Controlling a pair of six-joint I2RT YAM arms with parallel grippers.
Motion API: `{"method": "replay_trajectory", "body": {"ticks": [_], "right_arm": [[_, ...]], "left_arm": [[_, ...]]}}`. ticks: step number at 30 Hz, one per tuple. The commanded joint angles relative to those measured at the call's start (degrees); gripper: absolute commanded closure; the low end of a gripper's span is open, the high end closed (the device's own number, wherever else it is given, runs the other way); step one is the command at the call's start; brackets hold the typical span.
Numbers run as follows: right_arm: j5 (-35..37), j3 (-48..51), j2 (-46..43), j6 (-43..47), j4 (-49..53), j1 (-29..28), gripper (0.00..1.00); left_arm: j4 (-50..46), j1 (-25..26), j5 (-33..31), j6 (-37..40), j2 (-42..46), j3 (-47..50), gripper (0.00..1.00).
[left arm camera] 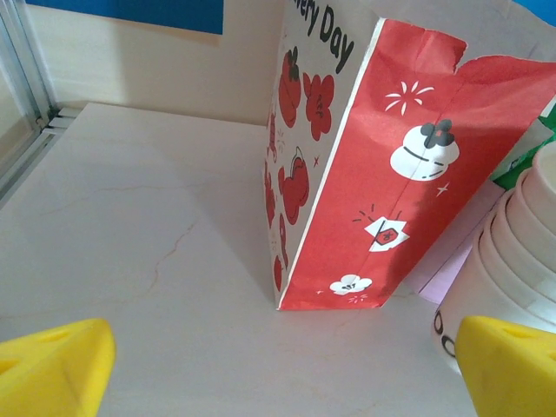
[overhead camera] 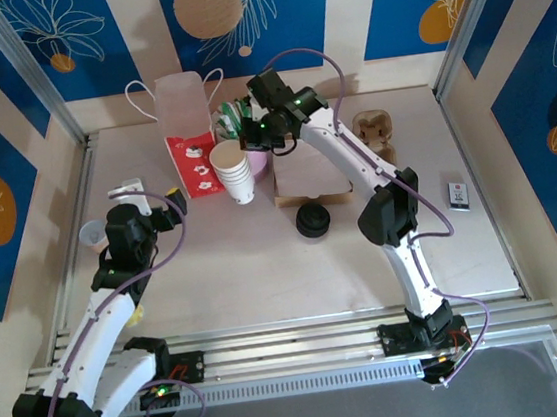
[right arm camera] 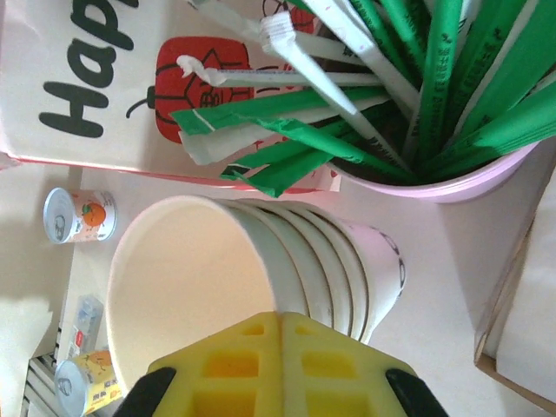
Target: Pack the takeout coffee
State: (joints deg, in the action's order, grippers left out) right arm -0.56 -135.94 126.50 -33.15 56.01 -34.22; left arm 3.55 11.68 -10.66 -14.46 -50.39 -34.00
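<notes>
1. The right pincer (right arm camera: 280,326) is seen pressed together, its yellow fingers (right arm camera: 234,365) meeting in one seam.
2. That seam is lined up with the rim of the top cup (right arm camera: 182,287), which is white outside and tan inside. Whether paper is nipped in the seam cannot be told.
3. The top cup is nested on a stack (right arm camera: 347,278) of lidless cups, directly under the tips.
4. Just beyond the stack, ahead and to the right in the wrist view, a pink cup (right arm camera: 452,178) is packed with green and white wrapped straws (right arm camera: 434,78).
5. Ahead and to the left, a red-and-white printed bag (right arm camera: 78,87) is stood upright just beside the stack.
6. A cardboard box (right arm camera: 521,347) is glimpsed at the right edge of that view, and two small cans (right arm camera: 78,215) are seen well off to the left.
7. From above, black lids (overhead camera: 312,220) are piled nearer the arm bases than this pincer and well apart from it. A brown carrier (overhead camera: 375,129) is set on the far side of its arm.
8. The left pincer (left arm camera: 282,373) is held spread wide over the table (left arm camera: 130,217).
9. The bag is faced just ahead of it, and the stack is seen close to the finger on the view's right.
10. Where the coffee is cannot be told from these views.
</notes>
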Motion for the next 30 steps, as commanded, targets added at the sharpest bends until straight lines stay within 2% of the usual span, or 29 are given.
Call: {"method": "replay_trajectory", "body": {"ticks": [1,5,7,9,11,13,15,17,20,24,30], "right_arm": [[-0.1,6.5,-6.2,-0.3,-6.8,-1.0,1.00],[-0.4,4.5,-5.3,-1.6,-3.6,0.2,1.00],[-0.9,8.6,-6.5,-0.7,-7.4,-0.4,1.00],[0.0,7.7,-6.5,-1.2,-5.1,-0.3,1.00],[1.2,13.7,-9.8,-1.3,-10.1,-0.5,1.00],[-0.7,18.2,-11.1,-2.5,-14.8,-0.3,1.00],[-3.4,16.6,-9.8,-3.6,-11.8,0.5,1.00],[-4.5,18.8,-10.8,-3.4,-13.9,0.3,1.00],[-4.7,19.8,-11.1,-3.2,-14.8,-0.3,1.00],[-5.6,21.0,-11.0,-3.4,-15.8,-0.2,1.00],[-7.3,22.6,-11.4,-4.2,-17.9,-0.2,1.00]], "left_arm": [[-0.1,0.8,0.6,1.4,0.1,-1.7,0.00],[-0.9,1.0,0.8,1.5,-0.4,-2.3,0.00],[-0.8,1.1,0.8,1.5,-0.1,-2.2,0.00],[-1.0,1.3,0.9,1.5,-0.2,-2.3,0.00],[-1.2,1.4,1.2,1.3,-0.4,-2.5,0.01],[-1.6,1.4,1.8,0.4,-0.7,-2.9,0.02],[-2.5,1.4,2.9,-1.4,-1.1,-3.6,0.05],[-6.1,1.4,4.2,-5.1,-2.7,-6.5,0.08],[-14.8,1.5,10.3,-6.4,-9.3,-15.2,0.10],[-24.3,2.7,11.9,-8.9,-16.9,-25.0,0.11],[-26.2,6.7,12.5,-12.1,-21.7,-30.2,0.28]]}}
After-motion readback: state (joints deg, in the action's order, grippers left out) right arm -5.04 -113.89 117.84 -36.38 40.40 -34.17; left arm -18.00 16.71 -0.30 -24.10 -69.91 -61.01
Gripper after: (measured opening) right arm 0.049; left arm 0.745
